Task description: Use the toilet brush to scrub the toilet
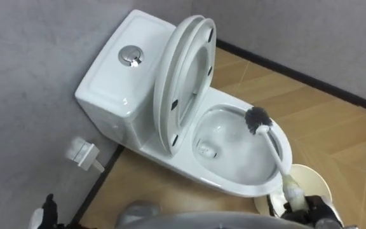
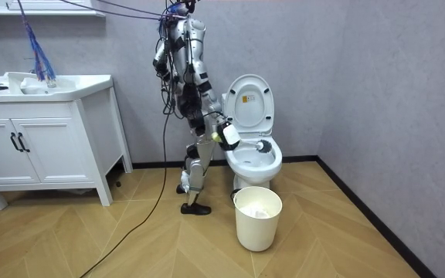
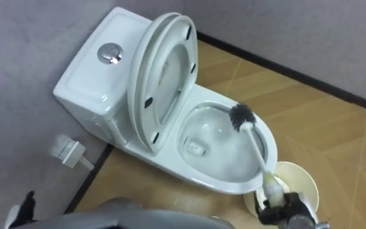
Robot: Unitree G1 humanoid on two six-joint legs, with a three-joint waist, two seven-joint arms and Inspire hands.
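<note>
The white toilet (image 1: 246, 181) stands against the grey wall with its lid and seat (image 1: 186, 76) raised. A toilet brush with a black bristle head (image 1: 257, 119) and a white handle (image 1: 277, 156) reaches into the bowl, its head near the bowl's far right rim. My right hand (image 1: 310, 207) at the lower right edge is shut on the handle's end. In the room view I stand at the toilet's side, right hand (image 2: 230, 137) out over the bowl. Part of my left hand (image 1: 43, 213) shows at the bottom left.
A cream waste bin (image 1: 313, 178) stands on the wooden floor just in front of the bowl, close under my right hand. A water valve (image 1: 84, 154) sticks out of the wall left of the tank. A white vanity cabinet (image 2: 45, 139) stands at the room view's left.
</note>
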